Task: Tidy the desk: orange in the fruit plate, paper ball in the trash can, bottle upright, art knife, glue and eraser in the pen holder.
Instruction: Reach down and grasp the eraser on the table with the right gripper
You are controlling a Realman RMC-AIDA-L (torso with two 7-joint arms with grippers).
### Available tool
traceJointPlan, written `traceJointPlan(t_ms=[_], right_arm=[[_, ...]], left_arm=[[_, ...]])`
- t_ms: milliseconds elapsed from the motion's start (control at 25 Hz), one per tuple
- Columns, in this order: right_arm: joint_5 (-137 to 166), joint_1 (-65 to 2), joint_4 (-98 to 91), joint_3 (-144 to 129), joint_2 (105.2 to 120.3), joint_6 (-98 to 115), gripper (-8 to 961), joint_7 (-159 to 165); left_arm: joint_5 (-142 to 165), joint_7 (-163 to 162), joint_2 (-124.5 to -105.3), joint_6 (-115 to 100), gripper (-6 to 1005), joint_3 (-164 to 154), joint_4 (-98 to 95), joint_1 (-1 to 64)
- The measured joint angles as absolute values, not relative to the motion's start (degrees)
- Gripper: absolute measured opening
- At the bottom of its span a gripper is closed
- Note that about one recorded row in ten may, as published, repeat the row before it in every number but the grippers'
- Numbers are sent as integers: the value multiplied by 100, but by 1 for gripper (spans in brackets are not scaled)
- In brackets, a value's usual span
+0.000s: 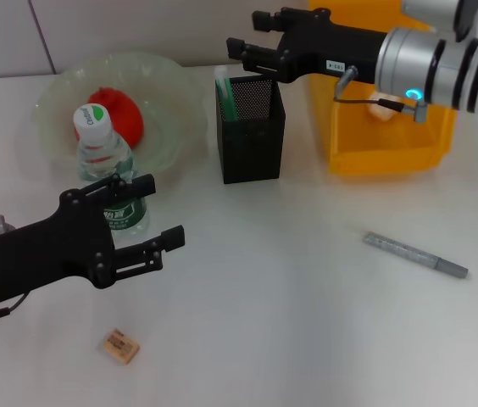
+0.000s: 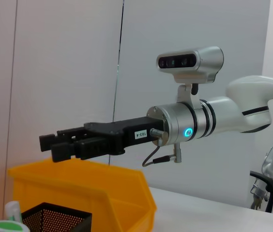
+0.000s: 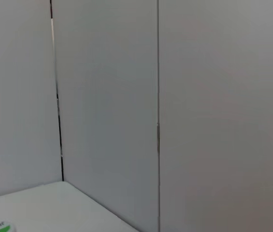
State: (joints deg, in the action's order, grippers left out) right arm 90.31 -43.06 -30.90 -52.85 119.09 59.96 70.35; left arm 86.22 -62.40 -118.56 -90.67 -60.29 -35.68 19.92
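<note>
The orange [image 1: 119,114] lies in the pale green fruit plate [image 1: 175,127] at the back left. Just in front of it the bottle [image 1: 103,157] stands upright with its green and white cap on. My left gripper [image 1: 163,212] is open beside the bottle's lower part. The black mesh pen holder [image 1: 252,140] holds the green and white glue [image 1: 225,95]. Right above it hovers my right gripper [image 1: 247,56], open and holding nothing, also seen as the right gripper [image 2: 56,146]. The grey art knife [image 1: 415,255] lies at the right. The eraser [image 1: 119,346] lies near the front.
The yellow trash can [image 1: 391,157] stands to the right of the pen holder, partly under my right arm, with something pale [image 1: 383,110] inside. The trash can [image 2: 78,188] and pen holder [image 2: 54,217] sit below the right gripper.
</note>
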Motion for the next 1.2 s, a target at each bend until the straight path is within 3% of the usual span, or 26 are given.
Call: traceJointPlan(t_ms=[280,880,1200], right_arm=[[8494,-3767,-3721,-5282,11910,6485,687,6978],[9391,-2530,-4710,-5280,11743,8689,694,7174],[10214,-2253,-4826,-5257,11790,9210,694,7402]], left_arm=[[8622,-6240,-11847,-9056,813,-6007,-3568,1960],[8664,-6370,-11806,-9045,812,-5801,-3582,1913],[8760,-6607,-11723,-9050,812,-5801,-3736,1705]])
